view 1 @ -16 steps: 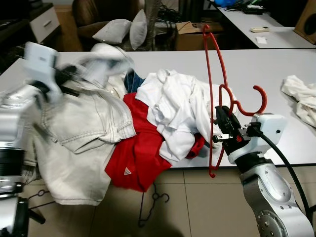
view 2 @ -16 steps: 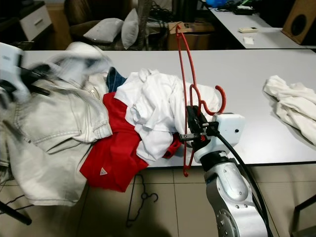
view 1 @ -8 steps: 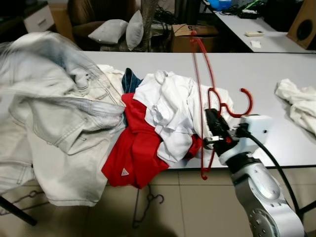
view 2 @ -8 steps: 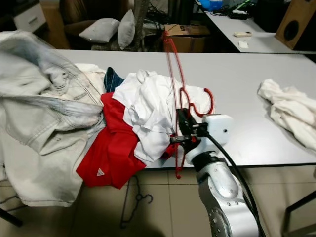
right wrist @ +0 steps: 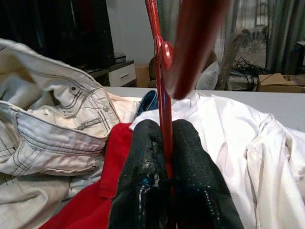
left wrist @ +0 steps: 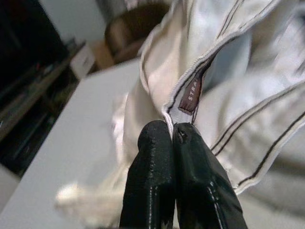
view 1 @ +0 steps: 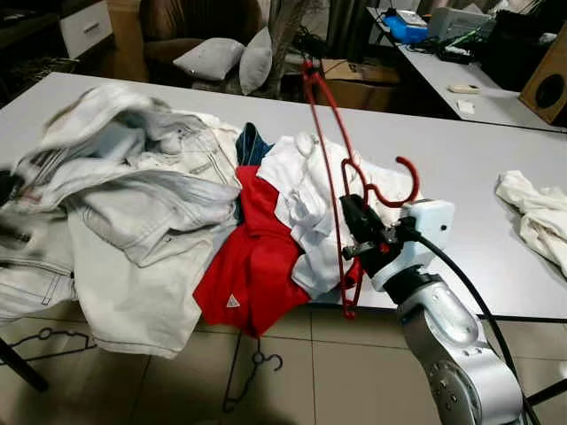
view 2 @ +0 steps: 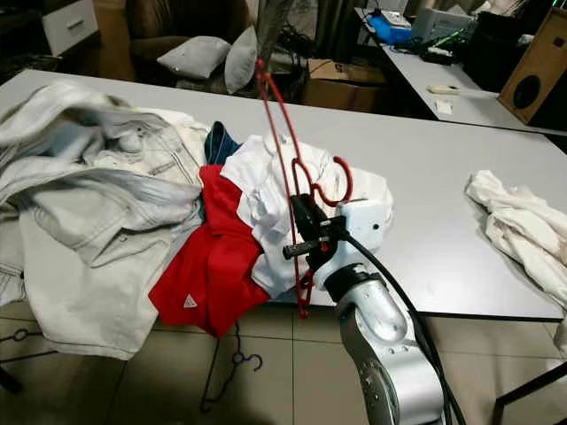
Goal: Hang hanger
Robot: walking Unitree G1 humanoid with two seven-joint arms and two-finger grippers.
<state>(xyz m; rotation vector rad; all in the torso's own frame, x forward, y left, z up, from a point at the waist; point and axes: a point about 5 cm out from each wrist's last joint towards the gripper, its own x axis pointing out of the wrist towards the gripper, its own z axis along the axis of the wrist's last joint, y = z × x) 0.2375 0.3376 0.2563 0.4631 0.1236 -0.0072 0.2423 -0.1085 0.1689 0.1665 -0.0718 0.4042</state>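
1. a long grey-white table [view 1: 461, 168] stands on a tiled floor [view 1: 337, 372]; behind it are a brown armchair [view 1: 190, 22] with two grey cushions [view 1: 232, 60], a cardboard box [view 1: 350, 71], and a second table [view 1: 461, 84] with small items on it.
2. one red hanger [view 1: 335, 190] stands nearly upright at the near table edge, its hook curling toward the robot's right above the wrist and its lower end hanging below the edge.
3. the right gripper [right wrist: 164, 157] is clenched on the red hanger's thin bar, both black fingers [right wrist: 143, 162] pressed against it; its silver arm rises from below the table.
4. the left gripper [left wrist: 172, 136] is pinched on the waistband of a pair of pale denim trousers [view 1: 133, 221], just beside a small brown label [left wrist: 191, 94].
5. clothes on the table, counted: one pair of pale denim trousers spilling over the near edge, one red shirt [view 1: 257, 266], one white shirt [view 1: 314, 199], a scrap of blue denim [view 1: 252, 146] between them, and one white bundle [view 1: 536, 208] well apart at the robot's right.
6. two dark wire hangers lie on the floor, one [view 1: 252, 381] under the red shirt and another [view 1: 44, 341] at the left, partly covered by the trousers.
7. the trousers' far left side is blurred; the white bundle is cut off by the frame.
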